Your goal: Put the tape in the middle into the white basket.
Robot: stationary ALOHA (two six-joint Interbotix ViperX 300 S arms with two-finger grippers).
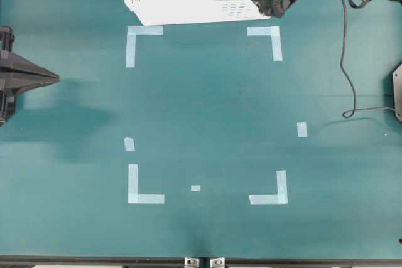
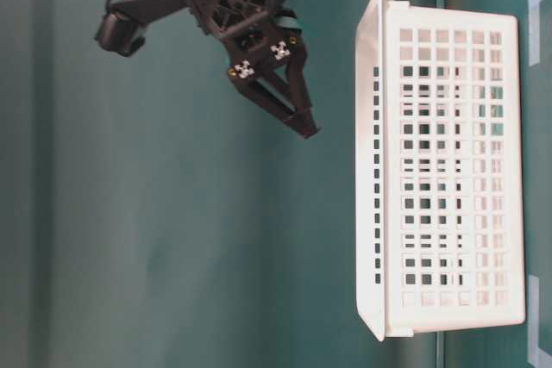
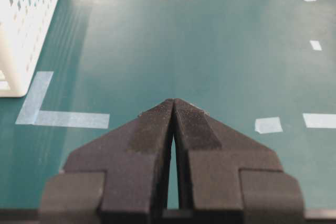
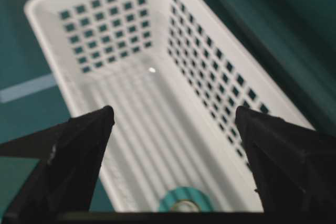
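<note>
Right under the wide-open right pincer (image 4: 173,124) the tape (image 4: 185,202) lies flat on the white basket (image 4: 157,93) floor, nothing gripped, so pulling straight up looks fine, while the closed left pincer (image 3: 173,109) sits well away over the desk (image 1: 207,111).

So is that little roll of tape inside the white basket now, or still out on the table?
Inside. The tape lies on the white basket's floor, below the open right gripper.

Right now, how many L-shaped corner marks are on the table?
4, overhead view: top-left mark, top-right mark, bottom-left mark, bottom-right mark. The basket covers some of the table and could hide more.
</note>
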